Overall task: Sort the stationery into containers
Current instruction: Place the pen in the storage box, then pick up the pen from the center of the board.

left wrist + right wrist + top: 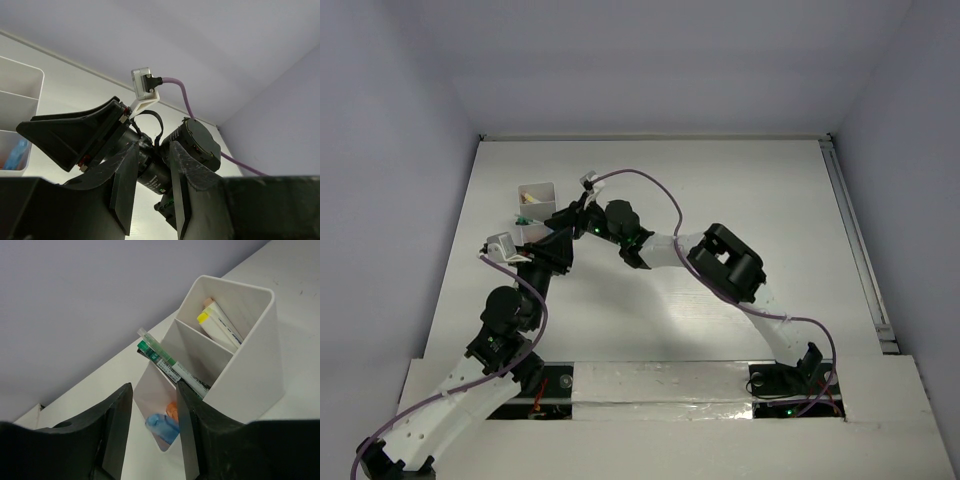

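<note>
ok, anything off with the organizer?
Only the pens: they lean steeply, tips poking well past the organizer rim near the middle, while the yellow-tipped sticks and markers sit inside. Which compartment the pens stand in is unclear.

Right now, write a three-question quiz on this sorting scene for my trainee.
1. True or false: the white organizer has two compartments.
2. The yellow-tipped stick sits in: A) an end compartment, B) the middle compartment, C) no compartment.
3. Fill in: the blue marker shares its compartment with an ___ marker.
Key: 1 false, it has three. 2 A. 3 orange, the orange marker.
</note>
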Action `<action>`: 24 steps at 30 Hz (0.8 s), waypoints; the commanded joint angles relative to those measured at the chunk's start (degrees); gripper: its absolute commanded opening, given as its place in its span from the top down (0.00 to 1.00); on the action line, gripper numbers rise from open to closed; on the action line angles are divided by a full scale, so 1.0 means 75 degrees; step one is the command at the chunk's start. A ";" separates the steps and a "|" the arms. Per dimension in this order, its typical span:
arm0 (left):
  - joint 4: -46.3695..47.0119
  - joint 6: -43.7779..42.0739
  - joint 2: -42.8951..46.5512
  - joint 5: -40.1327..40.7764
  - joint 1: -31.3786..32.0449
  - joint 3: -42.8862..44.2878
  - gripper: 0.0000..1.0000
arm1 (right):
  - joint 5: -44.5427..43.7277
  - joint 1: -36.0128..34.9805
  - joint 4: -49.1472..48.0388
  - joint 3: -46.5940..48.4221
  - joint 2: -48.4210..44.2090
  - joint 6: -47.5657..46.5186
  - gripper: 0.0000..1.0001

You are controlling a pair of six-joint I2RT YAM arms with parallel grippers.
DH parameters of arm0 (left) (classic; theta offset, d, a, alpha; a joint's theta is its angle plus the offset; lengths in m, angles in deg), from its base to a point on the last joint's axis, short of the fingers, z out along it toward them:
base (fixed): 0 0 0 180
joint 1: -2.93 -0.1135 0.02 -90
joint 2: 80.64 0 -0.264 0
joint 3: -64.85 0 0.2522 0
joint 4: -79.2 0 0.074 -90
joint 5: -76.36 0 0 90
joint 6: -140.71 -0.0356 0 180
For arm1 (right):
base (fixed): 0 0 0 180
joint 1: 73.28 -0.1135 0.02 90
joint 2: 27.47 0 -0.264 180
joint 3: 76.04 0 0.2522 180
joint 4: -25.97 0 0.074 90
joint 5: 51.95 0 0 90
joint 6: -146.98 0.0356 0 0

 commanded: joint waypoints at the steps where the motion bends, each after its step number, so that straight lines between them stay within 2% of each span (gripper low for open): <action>1: 0.0341 -0.0090 -0.0015 0.0028 0.0037 0.0058 0.72 | -0.0154 -0.0059 -0.0453 -0.0002 -0.0279 -0.0231 0.53; 3: 0.0365 -0.0090 -0.0027 0.0063 0.0037 0.0046 0.72 | -0.0166 -0.0059 -0.0465 -0.0061 -0.0384 -0.0243 0.48; 9: 0.0341 -0.0090 0.0008 0.0052 0.0037 0.0046 0.72 | -0.0084 -0.0059 -0.0641 -0.0470 -0.0946 -0.0243 0.49; 12: 0.0318 -0.0090 -0.0003 0.0040 0.0037 0.0070 0.72 | -0.0119 -0.0059 -0.0314 -0.0927 -0.1602 -0.0476 0.54; 15: 0.0341 -0.0090 -0.0015 0.0040 0.0037 0.0058 0.72 | -0.0224 -0.0059 0.0236 -0.1770 -0.2620 -0.0944 0.69; 17: 0.0388 -0.0113 -0.0050 0.0098 0.0037 -0.0012 0.72 | -0.0423 -0.0059 0.1288 -0.2204 -0.3218 -0.1319 0.82; 18: 0.0458 -0.0148 -0.0132 0.0168 0.0037 -0.0036 0.72 | -0.0574 -0.0059 0.1803 -0.2589 -0.3836 -0.1716 0.85; 19: 0.0470 -0.0148 -0.0190 0.0204 0.0037 -0.0036 0.72 | -0.0889 0.0022 0.3015 -0.2755 -0.4155 -0.1870 0.92; 21: 0.0459 -0.0148 -0.0377 0.0123 0.0037 0.0011 0.72 | -0.1219 0.0245 0.4519 -0.2990 -0.4938 -0.2187 0.96; 22: 0.0470 -0.0102 -0.0413 0.0064 0.0037 0.0057 0.72 | -0.1534 0.0338 0.5861 -0.3084 -0.5187 -0.2235 0.97; 24: 0.0587 -0.0067 -0.0507 -0.0193 0.0037 0.0046 0.72 | -0.1549 0.0758 0.7506 -0.2992 -0.5609 -0.2247 0.99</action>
